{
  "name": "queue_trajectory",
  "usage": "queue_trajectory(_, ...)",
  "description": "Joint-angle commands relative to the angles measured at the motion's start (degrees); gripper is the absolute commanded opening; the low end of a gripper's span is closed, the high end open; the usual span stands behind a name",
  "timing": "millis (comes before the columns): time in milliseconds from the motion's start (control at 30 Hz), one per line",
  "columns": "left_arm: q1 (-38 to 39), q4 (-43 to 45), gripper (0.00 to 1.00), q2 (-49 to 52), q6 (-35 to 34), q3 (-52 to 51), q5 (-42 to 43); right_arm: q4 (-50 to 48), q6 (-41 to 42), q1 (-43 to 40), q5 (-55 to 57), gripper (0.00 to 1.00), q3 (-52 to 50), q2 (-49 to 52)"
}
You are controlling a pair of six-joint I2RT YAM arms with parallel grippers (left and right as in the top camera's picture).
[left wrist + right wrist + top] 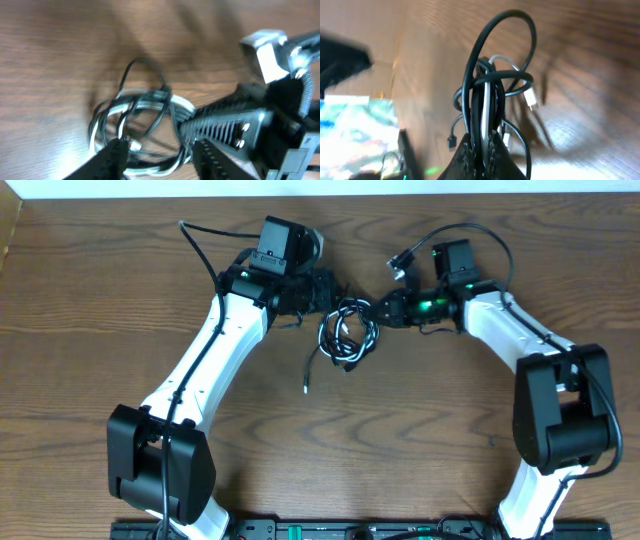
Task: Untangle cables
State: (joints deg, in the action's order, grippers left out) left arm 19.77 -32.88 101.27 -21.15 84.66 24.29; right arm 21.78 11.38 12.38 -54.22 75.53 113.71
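So the cables (347,332) are found bunched into one small loopy tangle held up above the wooden table (440,450), in the far middle part, wedged right between the two arm tips. The right gripper (482,150) is clamped down tight on the tangle. In the right wrist view a few black strands and a white cord (486,107) are pinched between its closed jaws, and the rest of the loops are fanned out beyond them. A white plug end (531,102) is seen sticking out to the side of that bundle. The left gripper (160,160) is held partly spread, with its fingers (112,160) set apart on either side of the near edge of the pile. Nothing looks squeezed there, though the view is pretty blurry, so whether a strand is being brushed can't be told. From overhead, one loose black tail (308,375) is seen trailing out of the tangle toward the near side and hanging in the air above the wood.
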Motion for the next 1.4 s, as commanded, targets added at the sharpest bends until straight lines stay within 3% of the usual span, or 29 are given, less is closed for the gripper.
queue_trajectory(0,-0.1,1.8,0.50,0.6,-0.5,-0.2,4.7,3.3,-9.1,0.6,-5.6,0.01,0.6,-3.4)
queue_trajectory(533,-0.1,1.7,0.49,9.6,-9.7,-0.2,5.1,7.8,-4.8,4.8,10.1,0.01,0.6,-3.5)
queue_trajectory(1267,1.2,2.6,0.48,14.5,-11.4,-0.2,6.6,8.7,-4.1,9.4,16.6,0.01,0.6,-3.5)
queue_trajectory(1367,1.9,2.9,0.40,14.5,-11.3,-0.2,6.6,8.7,-4.1,9.4,16.6,0.01,0.6,-3.5)
